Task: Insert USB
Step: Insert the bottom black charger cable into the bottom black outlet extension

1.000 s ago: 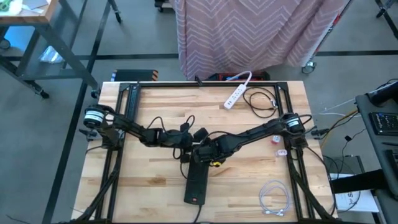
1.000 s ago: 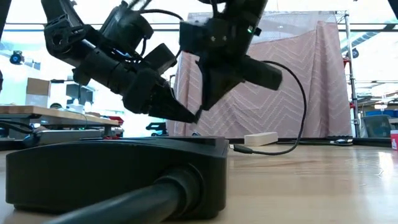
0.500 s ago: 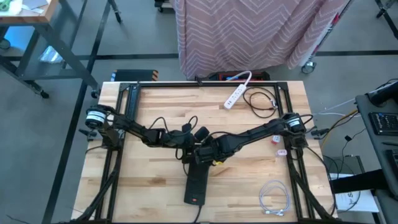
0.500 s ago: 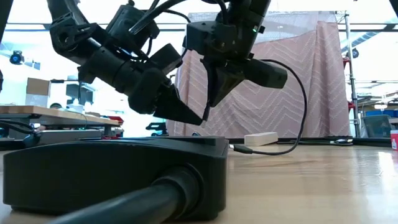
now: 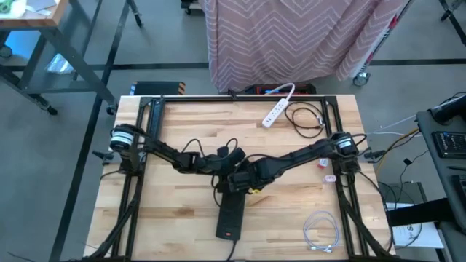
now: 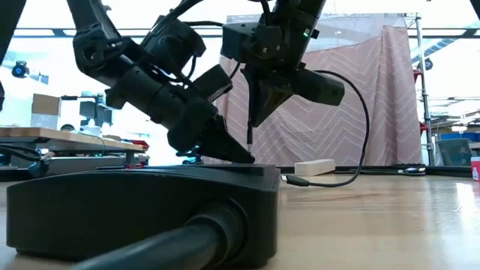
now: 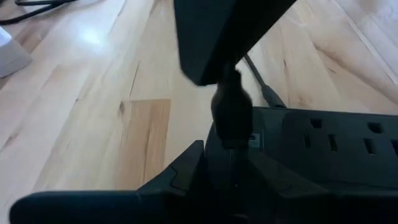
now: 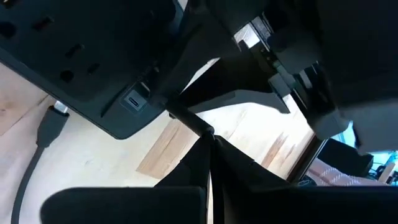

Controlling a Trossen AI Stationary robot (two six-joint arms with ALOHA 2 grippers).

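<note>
A black power strip [image 5: 231, 215] lies flat on the wooden table, with a USB port [image 8: 134, 101] in its top face near the far end. My left gripper [image 6: 241, 155] slants down just above that end and is shut on the dark USB plug [image 7: 231, 112]. My right gripper [image 6: 252, 124] hangs right above it, shut on the thin black cable [image 8: 186, 121] that leads from the plug. A second plug [image 8: 53, 124] on a cable lies loose on the table beside the strip's end. My left gripper pinches the USB plug's body [image 7: 231, 134] between its two fingers, slanting down from the table's left. The plug is clear of the table, just above the strip's top face; its tip is hidden. My right gripper pinches the thin cable [image 8: 202, 129] between its shut fingertips, a short way behind the plug, coming steeply from above. The short stretch of cable between the two grippers runs straight.
A white power strip [image 5: 275, 110] and a coil of black cable [image 5: 306, 116] lie at the table's far side. A coiled white cable [image 5: 320, 233] lies near the front right corner. The black strip's thick cord [image 6: 150, 251] runs toward the near edge.
My left gripper has moved toward the table's right and down with the plug, ending just over the power strip's far end. My right gripper has kept its place above it, still shut on the cable.
</note>
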